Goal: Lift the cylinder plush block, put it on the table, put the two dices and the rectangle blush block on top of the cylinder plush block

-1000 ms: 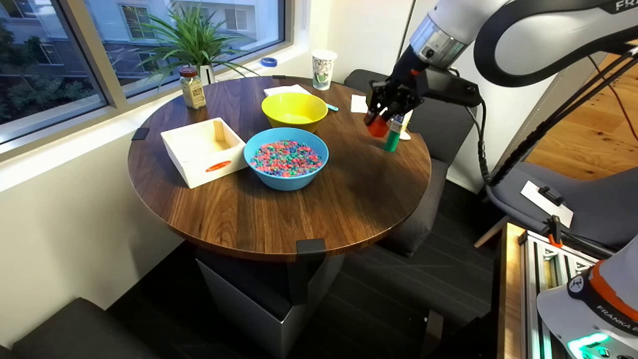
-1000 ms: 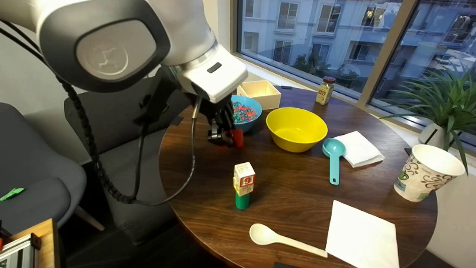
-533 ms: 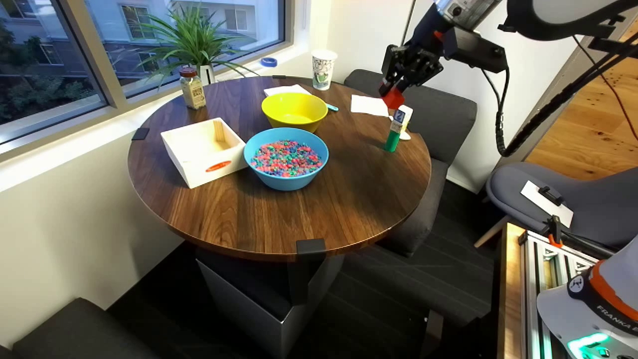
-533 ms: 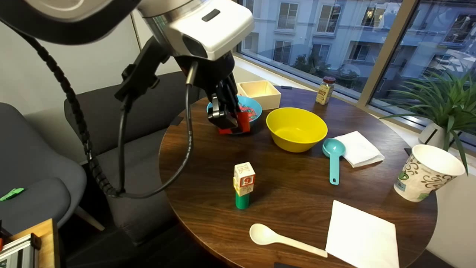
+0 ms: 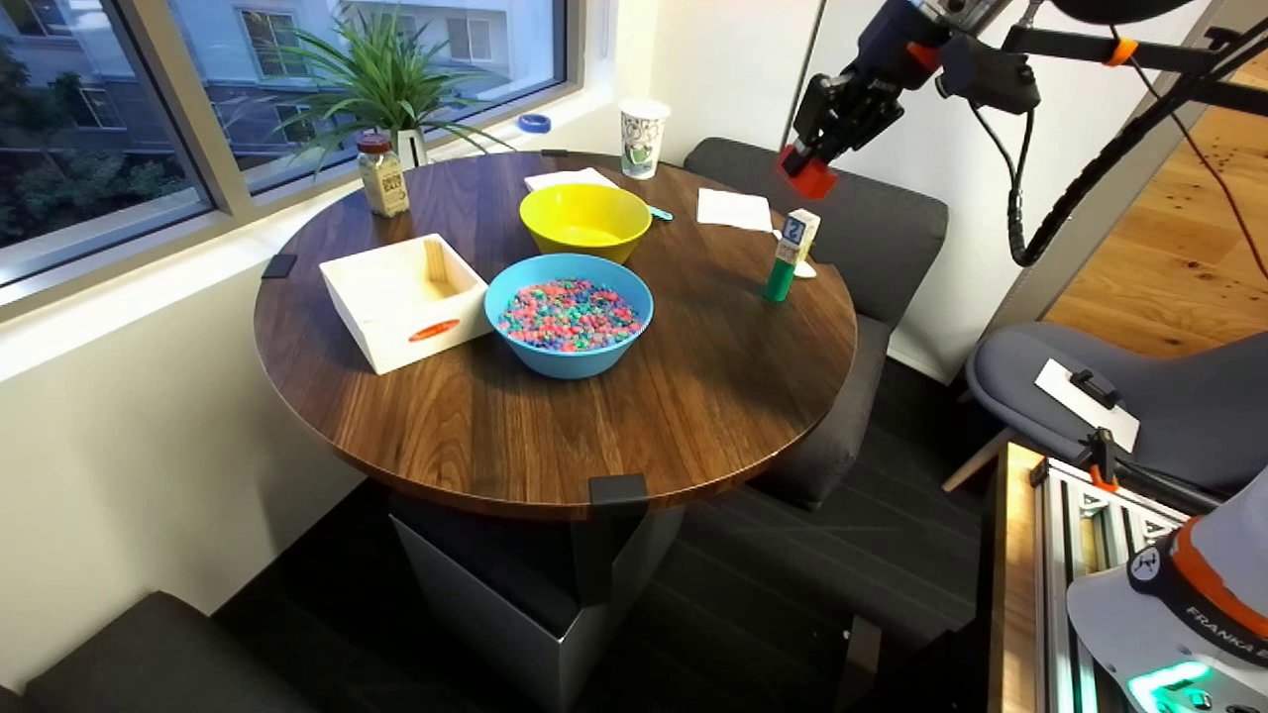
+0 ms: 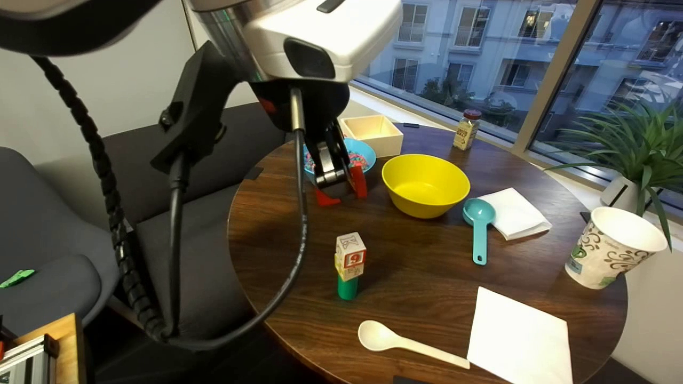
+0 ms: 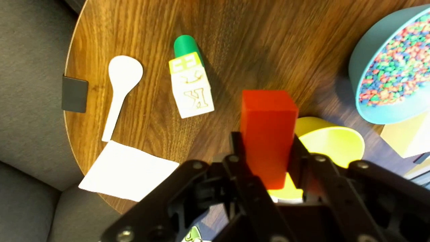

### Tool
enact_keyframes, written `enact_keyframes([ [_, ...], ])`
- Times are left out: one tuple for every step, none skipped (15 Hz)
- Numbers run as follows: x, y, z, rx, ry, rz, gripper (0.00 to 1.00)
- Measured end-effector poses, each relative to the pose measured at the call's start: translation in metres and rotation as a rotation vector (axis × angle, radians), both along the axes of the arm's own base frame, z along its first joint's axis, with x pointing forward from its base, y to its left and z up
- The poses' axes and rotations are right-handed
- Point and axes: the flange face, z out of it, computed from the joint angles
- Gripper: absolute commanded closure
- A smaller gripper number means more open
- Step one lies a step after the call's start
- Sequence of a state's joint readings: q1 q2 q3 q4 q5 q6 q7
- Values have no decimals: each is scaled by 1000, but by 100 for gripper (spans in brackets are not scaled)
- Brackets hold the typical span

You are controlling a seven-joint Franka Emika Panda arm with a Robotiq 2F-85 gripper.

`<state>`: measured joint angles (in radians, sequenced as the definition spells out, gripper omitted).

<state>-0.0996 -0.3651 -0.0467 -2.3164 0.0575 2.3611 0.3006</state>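
Here, one red block (image 7: 268,137) clamped in the tool (image 7: 266,148), two dice (image 6: 350,260) (stacked) on one green cylinder (image 6: 347,288), two bowls (image 5: 567,364).

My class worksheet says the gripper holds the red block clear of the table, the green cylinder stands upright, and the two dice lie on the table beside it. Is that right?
Not quite: an exterior view shows the two dice stacked on the green cylinder, not on the table. The gripper does hold the red block clear of the table, and the cylinder stands upright.
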Motion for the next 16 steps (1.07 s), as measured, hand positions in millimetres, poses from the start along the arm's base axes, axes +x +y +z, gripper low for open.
enact_keyframes([
  [-1,-4,-1,1,8,14,92],
  [-3,-8,-2,1,17,26,92],
  [-4,-11,-4,1,28,38,92],
  [-6,-14,-5,3,39,48,92],
  [-7,-17,-7,4,48,55,92],
  [-8,-20,-8,5,56,61,92],
  [-9,-22,-9,5,65,67,92],
  [-10,-24,-11,6,74,73,92],
  [-11,-27,-12,6,81,78,92],
  [-12,-29,-13,5,85,82,92],
  [-12,-31,-14,5,88,85,92],
  [-13,-34,-16,3,90,88,92],
  [-13,-36,-17,4,92,88,92],
  [-13,-37,-19,5,95,86,92],
  [-13,-38,-20,6,98,83,92],
  [-13,-39,-22,8,102,82,92],
])
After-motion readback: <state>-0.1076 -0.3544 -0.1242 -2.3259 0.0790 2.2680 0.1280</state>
